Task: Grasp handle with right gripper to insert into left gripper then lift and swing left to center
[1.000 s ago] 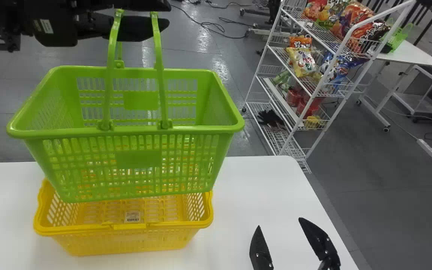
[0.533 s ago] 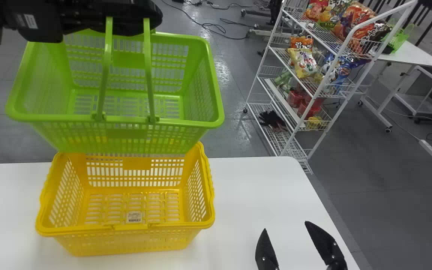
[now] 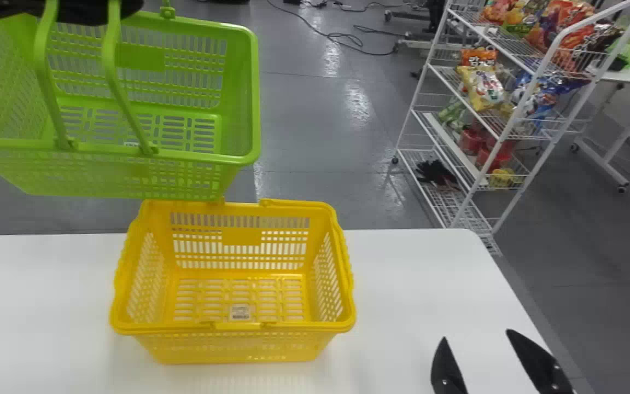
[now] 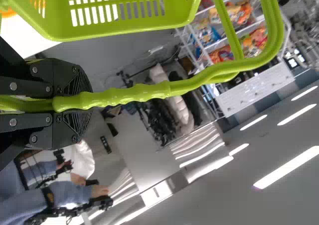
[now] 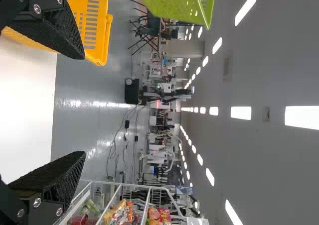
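**Risk: sway or snag on the swing**

Left gripper [image 4: 75,103] clamped on handle [image 4: 134,93]; green basket [image 3: 200,157] hangs beyond yellow basket [image 3: 238,328], toward the left. Right gripper [image 3: 476,335] apart, empty. 2 risks: fast swing, handle slips; low carry, green clips yellow.

In the head view, a yellow plastic basket [image 3: 238,349] with slotted walls stands upright on a white flat table [image 3: 413,306], at the lower centre of the frame. At the upper right there is a white wire rack [image 3: 460,214]. Its shelves carry colourful snack bags [image 3: 482,86] and, lowest, dark gloves [image 3: 434,174]. Thin black cables [image 3: 339,37] lie on the grey floor [image 3: 304,131], at the upper centre.
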You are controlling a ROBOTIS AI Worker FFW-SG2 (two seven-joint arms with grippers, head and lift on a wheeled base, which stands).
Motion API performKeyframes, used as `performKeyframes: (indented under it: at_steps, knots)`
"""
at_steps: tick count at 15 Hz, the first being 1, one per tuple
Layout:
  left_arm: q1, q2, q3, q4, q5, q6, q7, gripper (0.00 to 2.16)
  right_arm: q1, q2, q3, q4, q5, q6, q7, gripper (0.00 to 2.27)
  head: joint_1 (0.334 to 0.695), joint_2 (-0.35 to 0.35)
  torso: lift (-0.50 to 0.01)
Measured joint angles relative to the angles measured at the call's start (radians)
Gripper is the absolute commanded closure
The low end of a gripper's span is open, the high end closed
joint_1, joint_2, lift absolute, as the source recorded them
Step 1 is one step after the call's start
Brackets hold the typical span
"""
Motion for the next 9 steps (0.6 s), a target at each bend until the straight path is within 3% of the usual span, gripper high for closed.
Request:
performKeyframes:
  at_steps: [5, 9]
  knots:
    - [0.099, 0.27, 0.077, -0.013, 0.121, 0.02, -0.036, 2.13, -0.005, 0.0, -0.003, 0.0, -0.001, 0.008, 0.007, 0.13, 0.655, 0.041, -0.093]
    - [0.405, 0.4, 0.341, -0.106, 0.189, 0.046, -0.039, 2.13, -0.013, 0.0, -0.006, 0.005, -0.002, 0.012, 0.012, 0.13, 0.695, 0.131, -0.093]
